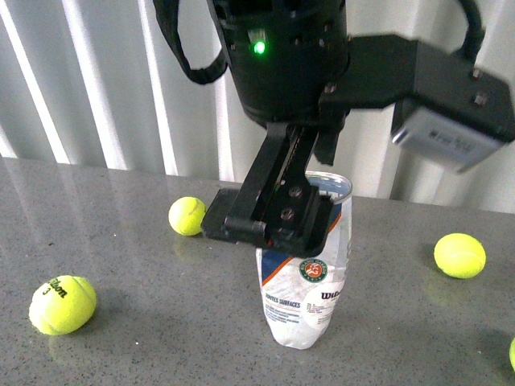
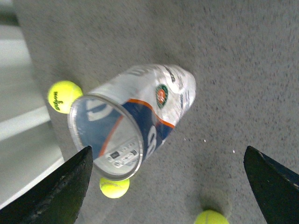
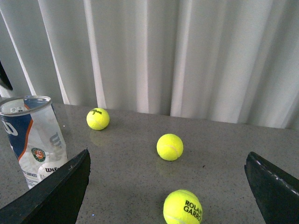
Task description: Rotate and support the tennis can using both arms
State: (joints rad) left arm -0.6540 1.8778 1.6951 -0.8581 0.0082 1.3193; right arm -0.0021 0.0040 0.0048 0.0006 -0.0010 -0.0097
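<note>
The tennis can [image 1: 304, 291] stands upright on the grey table [image 1: 145, 322], a clear crinkled tube with a blue-and-white label and a silver rim. One black arm hangs from above, and its gripper [image 1: 272, 223] sits in front of the can's top. In the left wrist view I look down on the can [image 2: 145, 109]; the left gripper [image 2: 167, 154] is open, one finger [image 2: 70, 186] close beside the rim, not touching. The right gripper [image 3: 168, 161] is open and holds nothing, with the can [image 3: 33, 140] off to one side beyond a finger.
Yellow tennis balls lie around the can: one behind it at the left [image 1: 187, 215], one at the front left [image 1: 63, 304], one at the right [image 1: 459, 255]. Between the right gripper's fingers lie two balls [image 3: 169, 146] [image 3: 183, 207]. A white pleated curtain [image 3: 187, 51] backs the table.
</note>
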